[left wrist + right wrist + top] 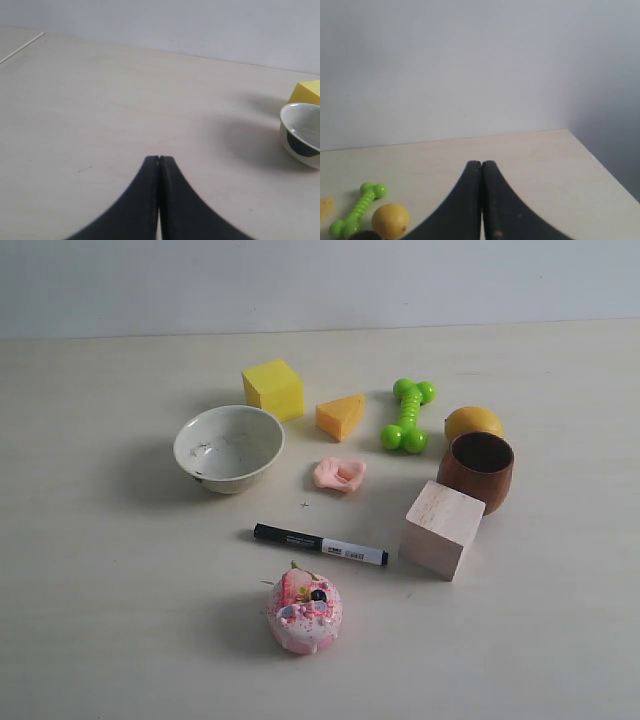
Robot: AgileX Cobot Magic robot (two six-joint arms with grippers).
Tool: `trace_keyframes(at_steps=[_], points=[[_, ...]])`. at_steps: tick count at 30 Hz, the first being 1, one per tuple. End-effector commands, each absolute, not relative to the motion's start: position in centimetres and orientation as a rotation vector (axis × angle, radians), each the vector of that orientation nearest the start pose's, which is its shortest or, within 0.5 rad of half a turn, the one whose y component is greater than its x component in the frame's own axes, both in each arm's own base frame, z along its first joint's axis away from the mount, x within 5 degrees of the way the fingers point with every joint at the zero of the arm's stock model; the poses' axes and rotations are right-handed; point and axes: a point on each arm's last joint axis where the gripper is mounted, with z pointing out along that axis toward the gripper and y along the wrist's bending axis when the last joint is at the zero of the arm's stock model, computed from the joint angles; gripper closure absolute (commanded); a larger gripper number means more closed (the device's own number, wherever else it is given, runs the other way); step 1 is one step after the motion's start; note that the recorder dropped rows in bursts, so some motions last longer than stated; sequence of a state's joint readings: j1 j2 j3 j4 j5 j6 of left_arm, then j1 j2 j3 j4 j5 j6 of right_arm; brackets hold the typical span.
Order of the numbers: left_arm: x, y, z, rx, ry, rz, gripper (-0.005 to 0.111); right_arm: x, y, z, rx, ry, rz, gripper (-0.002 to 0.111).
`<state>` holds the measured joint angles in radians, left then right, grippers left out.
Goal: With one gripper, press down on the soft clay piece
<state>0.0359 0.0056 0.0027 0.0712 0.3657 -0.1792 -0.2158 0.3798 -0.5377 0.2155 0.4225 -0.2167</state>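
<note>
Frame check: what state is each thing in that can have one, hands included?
Clay piece: lying on the table, no hand on it.
Bowl: upright, empty.
Wooden cup: upright, open end up.
Marker: lying flat, capped.
Left hand: shut, holding nothing.
Right hand: shut, holding nothing.

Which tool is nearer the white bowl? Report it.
Left. The left tool has the white bowl ahead of it, off to one side; the right tool faces the lemon and green bone, bowl unseen.
</note>
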Motion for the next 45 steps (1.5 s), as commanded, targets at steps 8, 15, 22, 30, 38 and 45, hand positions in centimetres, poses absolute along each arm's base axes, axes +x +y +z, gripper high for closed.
trace_keyframes(at_steps=[8,15,22,30,38,45], points=[[5.3,0.4,18.1,-0.144,1.834,-0.030,0.107,8.5,-1.3,26.0,0.203,1.759,-0.058,0.108],[5.3,0.4,18.1,-0.144,1.834,-0.030,0.107,6.2,-1.2,21.0,0.262,1.744,-0.074,0.108],[5.3,0.4,18.1,-0.144,1.834,-0.030,0.107,6.0,-0.8,19.1,0.204,1.774,-0.030,0.108],[5.3,0.4,18.1,-0.144,1.834,-0.030,0.107,5.6,-0.5,18.8,0.157,1.769,-0.022,0.108],[5.3,0.4,18.1,-0.144,1.834,-0.030,0.107,5.5,-0.5,18.9,0.154,1.746,-0.022,0.108],[5.3,0.4,18.1,-0.144,1.834,-0.030,0.107,5.3,-0.5,18.3,0.131,1.813,-0.042,0.108]])
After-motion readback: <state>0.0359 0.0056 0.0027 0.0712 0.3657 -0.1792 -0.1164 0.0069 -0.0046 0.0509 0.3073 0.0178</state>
